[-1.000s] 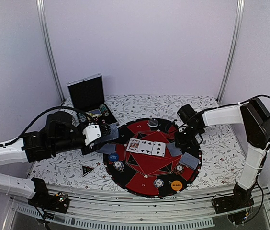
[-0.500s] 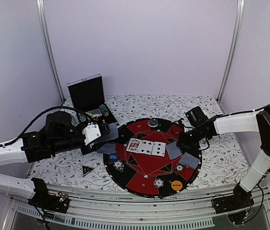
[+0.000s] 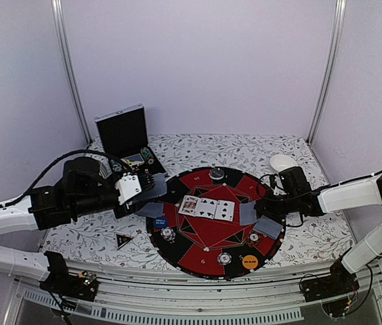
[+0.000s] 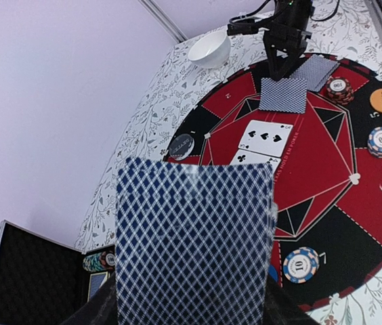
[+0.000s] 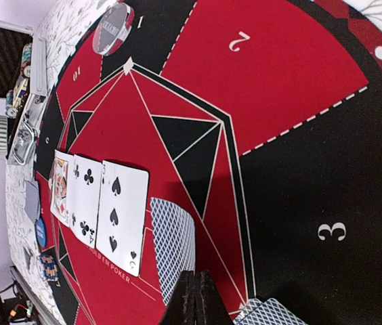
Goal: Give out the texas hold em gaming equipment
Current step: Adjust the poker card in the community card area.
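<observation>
Playing cards (image 3: 206, 208) lie face up, three in a row, at the middle of the round red-and-black mat (image 3: 204, 237). Two face-down cards (image 3: 267, 226) rest on the mat's right side, and a single card (image 3: 152, 210), back up, lies at its left edge. Striped poker chips (image 3: 168, 234), a blue blind button (image 3: 160, 221) and an orange blind button (image 3: 249, 261) sit around the mat's near half. A black triangular marker (image 3: 123, 239) lies on the flowered surface (image 3: 326, 237) left of the mat.

The left pincer (image 3: 131, 189) pinches a deck (image 4: 194, 237) above the surface, between the open case (image 3: 123, 132) and the mat, exactly as a second ago.

The right pincer (image 5: 194, 284) is shut on the edge of one of the face-down cards, low over the mat. A second ago its arm arched over the mat's far right rim. Now the arm has swung out to the right and stretches low, uncovering a white bowl (image 3: 282, 163) behind it. The card at the right pincer has shifted and turned; the other cards, chips and buttons have not.
</observation>
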`<control>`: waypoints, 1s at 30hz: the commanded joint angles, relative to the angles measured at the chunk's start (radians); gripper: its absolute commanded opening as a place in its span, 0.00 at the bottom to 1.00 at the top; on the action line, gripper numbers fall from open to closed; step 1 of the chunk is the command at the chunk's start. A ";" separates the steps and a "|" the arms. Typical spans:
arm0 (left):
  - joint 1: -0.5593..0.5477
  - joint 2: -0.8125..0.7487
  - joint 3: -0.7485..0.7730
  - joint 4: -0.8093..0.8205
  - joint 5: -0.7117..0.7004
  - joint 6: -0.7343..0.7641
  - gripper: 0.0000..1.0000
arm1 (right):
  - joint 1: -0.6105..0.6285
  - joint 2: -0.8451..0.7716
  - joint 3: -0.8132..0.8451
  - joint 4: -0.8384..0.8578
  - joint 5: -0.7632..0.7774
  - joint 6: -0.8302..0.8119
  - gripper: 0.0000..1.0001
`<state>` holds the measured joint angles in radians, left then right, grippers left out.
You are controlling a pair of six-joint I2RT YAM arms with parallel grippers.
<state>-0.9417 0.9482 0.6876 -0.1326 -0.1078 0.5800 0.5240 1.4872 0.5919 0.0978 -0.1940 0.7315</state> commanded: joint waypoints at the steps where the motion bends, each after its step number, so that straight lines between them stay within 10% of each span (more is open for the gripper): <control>1: -0.008 -0.015 0.004 0.019 0.012 0.002 0.54 | -0.001 0.022 -0.023 0.164 -0.011 0.128 0.02; 25: -0.008 -0.013 0.000 0.019 0.010 0.004 0.54 | -0.002 0.128 -0.012 0.226 -0.024 0.151 0.03; 30: -0.008 -0.013 0.000 0.021 0.009 0.004 0.54 | -0.002 0.076 0.005 0.177 0.025 0.128 0.34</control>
<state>-0.9417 0.9478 0.6876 -0.1329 -0.1051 0.5800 0.5240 1.6104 0.5751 0.2989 -0.2104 0.8864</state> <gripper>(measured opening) 0.544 0.226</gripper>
